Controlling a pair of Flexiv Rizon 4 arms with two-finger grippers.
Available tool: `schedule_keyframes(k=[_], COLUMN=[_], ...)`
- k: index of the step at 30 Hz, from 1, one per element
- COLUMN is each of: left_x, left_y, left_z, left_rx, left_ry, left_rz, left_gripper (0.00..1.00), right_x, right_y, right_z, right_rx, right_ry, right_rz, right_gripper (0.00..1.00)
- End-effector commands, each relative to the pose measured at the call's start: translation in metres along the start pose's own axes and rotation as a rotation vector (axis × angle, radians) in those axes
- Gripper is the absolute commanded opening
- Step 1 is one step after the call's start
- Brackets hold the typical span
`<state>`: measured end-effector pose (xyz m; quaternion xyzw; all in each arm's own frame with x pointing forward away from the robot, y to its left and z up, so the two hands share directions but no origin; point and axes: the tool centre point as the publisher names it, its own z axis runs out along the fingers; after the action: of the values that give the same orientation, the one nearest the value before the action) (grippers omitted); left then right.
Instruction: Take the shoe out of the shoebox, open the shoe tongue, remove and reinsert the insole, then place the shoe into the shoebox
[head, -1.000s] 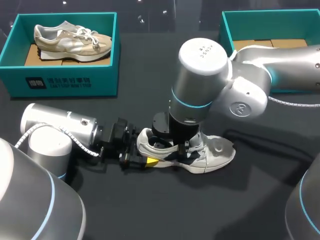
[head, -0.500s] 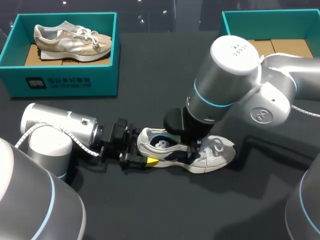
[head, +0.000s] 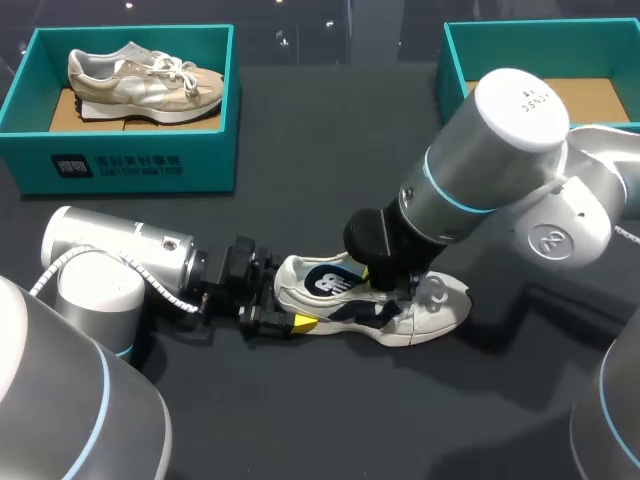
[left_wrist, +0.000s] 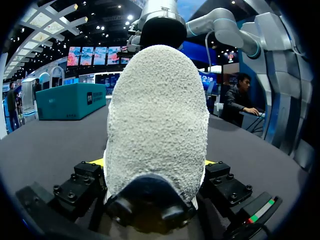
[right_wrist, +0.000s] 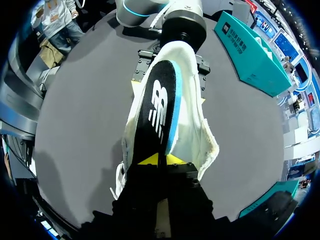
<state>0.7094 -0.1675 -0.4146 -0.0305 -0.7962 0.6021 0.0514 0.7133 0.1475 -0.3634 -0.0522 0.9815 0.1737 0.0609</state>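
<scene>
My left pincer (head: 283, 322) is clamped on the heel of the white sneaker (head: 432, 305), which lies on the dark surface (head: 300, 420). My right pincer (right_wrist: 161, 160) is pinched shut on the black insole (right_wrist: 157, 107), which is tilted partly out of the sneaker. The teal shoebox (head: 455, 70) stands well beyond, at the far right.

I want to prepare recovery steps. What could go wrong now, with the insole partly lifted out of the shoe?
The right gripper pinches only a small part of the insole, so it may slip free. The left gripper holds the shoe just at the heel; a hard pull might tilt or drag the shoe.
</scene>
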Motion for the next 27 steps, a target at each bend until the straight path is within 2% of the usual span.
schedule_keyframes(k=[1,11,19,27], left_x=[0.000,0.000,0.000,0.000], left_y=[0.001,0.001,0.001,0.001], left_z=[0.002,0.002,0.002,0.002], left_rx=[-0.002,-0.002,-0.002,-0.002], left_ry=[0.001,0.001,0.001,0.001], left_rz=[0.000,0.000,0.000,0.000], left_gripper=[0.00,0.00,0.00,0.00], right_x=[0.002,-0.005,-0.008,-0.008], right_y=[-0.002,0.016,0.043,0.061], right_z=[-0.010,-0.026,-0.036,-0.035], right_rx=[-0.038,-0.093,-0.084,-0.074], right_ry=[-0.014,-0.035,-0.013,0.028], right_rz=[-0.025,-0.155,-0.271,-0.330], right_gripper=[0.00,0.00,0.00,0.00])
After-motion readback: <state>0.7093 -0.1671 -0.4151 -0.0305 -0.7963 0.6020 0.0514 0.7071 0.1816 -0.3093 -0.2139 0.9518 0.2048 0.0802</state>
